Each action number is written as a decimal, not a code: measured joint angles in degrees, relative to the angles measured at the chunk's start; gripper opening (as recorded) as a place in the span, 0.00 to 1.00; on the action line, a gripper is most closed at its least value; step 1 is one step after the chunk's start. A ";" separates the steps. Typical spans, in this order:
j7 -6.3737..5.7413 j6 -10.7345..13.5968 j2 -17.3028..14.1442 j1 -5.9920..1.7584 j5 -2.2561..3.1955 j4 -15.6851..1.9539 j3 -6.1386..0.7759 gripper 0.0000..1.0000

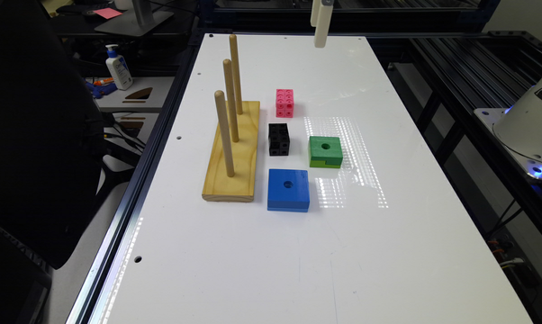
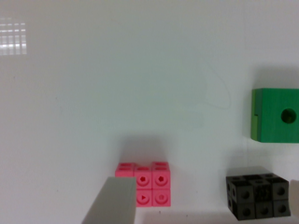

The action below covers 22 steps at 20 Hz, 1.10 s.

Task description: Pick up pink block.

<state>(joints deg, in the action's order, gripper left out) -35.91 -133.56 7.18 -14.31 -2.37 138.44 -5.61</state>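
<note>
The pink block (image 1: 284, 102) is a small cube of linked little cubes standing on the white table (image 1: 271, 252), past the black cube (image 1: 279, 139). High above the table's far end, well behind the pink block and toward the exterior view's right, hangs my gripper (image 1: 320, 41), holding nothing. In the wrist view the pink block (image 2: 148, 185) lies right beside one grey finger (image 2: 112, 203), with no second finger pressed against it, so the jaws stand open.
A wooden base (image 1: 232, 157) with three upright pegs stands at the exterior view's left of the cubes. A green block (image 1: 326, 152) with a hole and a blue block (image 1: 288, 189) lie nearer. Open table spreads in front.
</note>
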 joint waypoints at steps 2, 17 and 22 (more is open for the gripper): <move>0.00 0.00 -0.37 -0.10 0.21 -0.53 0.01 1.00; 2.35 0.00 -3.16 -2.99 0.89 -3.50 0.15 1.00; 4.06 0.00 -3.27 -4.62 0.89 -3.69 0.18 1.00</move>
<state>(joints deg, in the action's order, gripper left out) -31.85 -133.56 3.91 -18.92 -1.48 134.75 -5.43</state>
